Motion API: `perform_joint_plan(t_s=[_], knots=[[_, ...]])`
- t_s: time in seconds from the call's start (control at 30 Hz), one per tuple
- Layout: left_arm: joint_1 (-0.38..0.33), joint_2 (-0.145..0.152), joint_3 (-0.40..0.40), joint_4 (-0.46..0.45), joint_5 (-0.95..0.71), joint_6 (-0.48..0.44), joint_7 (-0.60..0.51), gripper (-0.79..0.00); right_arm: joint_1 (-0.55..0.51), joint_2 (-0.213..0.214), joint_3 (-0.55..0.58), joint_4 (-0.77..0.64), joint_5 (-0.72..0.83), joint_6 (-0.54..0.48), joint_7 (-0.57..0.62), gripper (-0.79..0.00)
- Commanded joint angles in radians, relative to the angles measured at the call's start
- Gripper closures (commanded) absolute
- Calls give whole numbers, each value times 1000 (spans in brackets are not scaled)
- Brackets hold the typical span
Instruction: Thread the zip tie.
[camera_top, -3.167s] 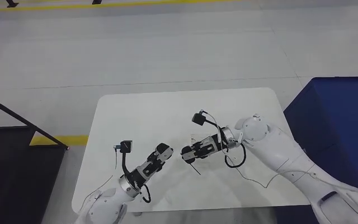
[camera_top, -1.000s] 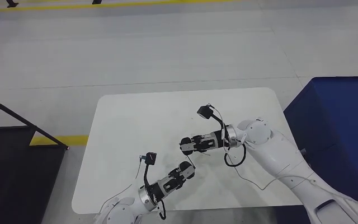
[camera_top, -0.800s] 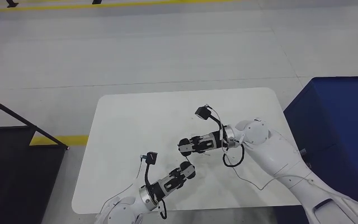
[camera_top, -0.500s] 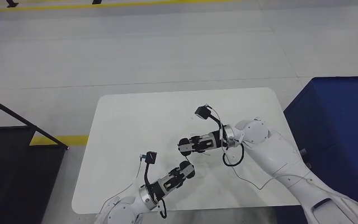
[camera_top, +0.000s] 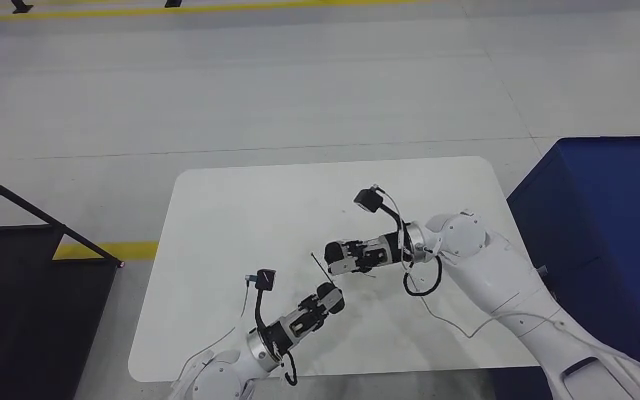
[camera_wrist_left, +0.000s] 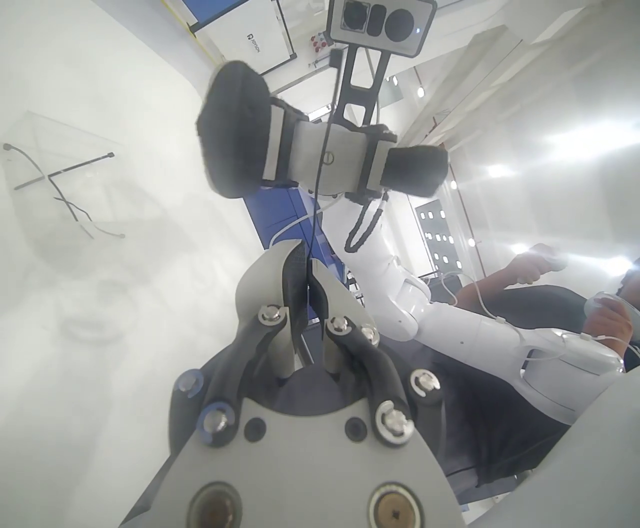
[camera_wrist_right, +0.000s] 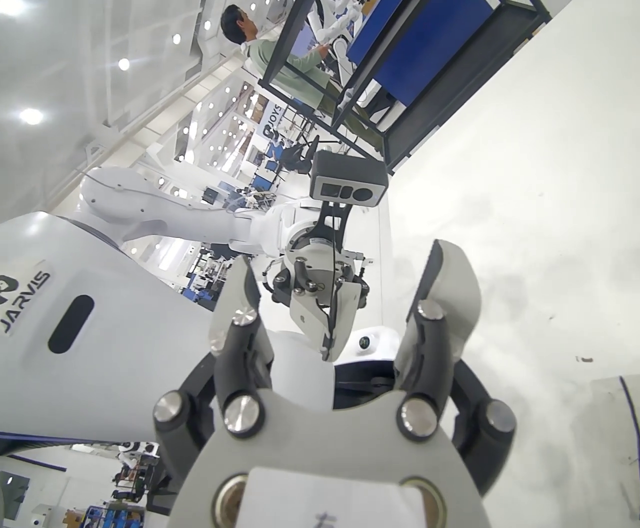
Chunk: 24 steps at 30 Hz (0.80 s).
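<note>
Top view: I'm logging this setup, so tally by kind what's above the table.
Pincers: 2, left pincer and right pincer
Zip tie: 1
Wrist cameras: 2, left wrist camera and right wrist camera
Total: 5

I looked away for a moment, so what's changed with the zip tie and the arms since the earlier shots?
The left end effector swung in close to the right end effector and is now shut on the zip tie, which earlier hung from the right one. The right end effector has let go and stands open. It kept roughly its spot over the table.
</note>
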<state>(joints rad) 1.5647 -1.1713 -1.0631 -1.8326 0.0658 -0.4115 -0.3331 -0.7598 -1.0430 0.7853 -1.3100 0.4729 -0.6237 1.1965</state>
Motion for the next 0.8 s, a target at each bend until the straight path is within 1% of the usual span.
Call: perform_joint_plan(t_s=[0.0, 0.07, 0.1, 0.13, 0.17, 0.2, 0.23, 0.33, 0.43, 0.47, 0.57, 0.77], knots=[[-1, -1, 1, 1, -1, 2, 2, 0, -3, 1, -6, -14, -16, -4, -4, -785], [-2, -1, 2, 1, -3, 3, 5, 0, -5, 3, -13, -26, -34, -6, -6, -625], [-2, -2, 3, 2, -3, 4, 5, 0, -7, 4, -16, -32, -38, -8, -8, -502], [-3, -2, 3, 2, -4, 5, 5, 0, -8, 5, -18, -35, -39, -8, -8, -416], [-3, -2, 4, 2, -5, 5, 5, 0, -8, 7, -19, -35, -38, -10, -10, -366], [-3, -2, 4, 3, -6, 5, 6, 0, -7, 8, -19, -35, -36, -11, -11, -342], [-4, -3, 4, 3, -6, 5, 6, 0, -7, 9, -19, -36, -33, -13, -13, -296], [-4, -3, 3, 5, -1, 6, 13, 0, -9, 15, -17, -40, -34, -24, -24, -249], [-3, -4, 4, 5, 8, 9, 20, 0, -12, 20, -16, -44, -45, -37, -37, -231], [-3, -4, 4, 5, 14, 8, 23, 0, -12, 21, -16, -44, -53, -39, -39, -191], [-1, -5, 5, 5, 24, 7, 31, 0, -13, 23, -19, -43, -64, -46, -46, -154], [1, -5, 5, 8, 37, 9, 36, 0, -12, 24, -22, -40, -65, -51, -51, -135]])
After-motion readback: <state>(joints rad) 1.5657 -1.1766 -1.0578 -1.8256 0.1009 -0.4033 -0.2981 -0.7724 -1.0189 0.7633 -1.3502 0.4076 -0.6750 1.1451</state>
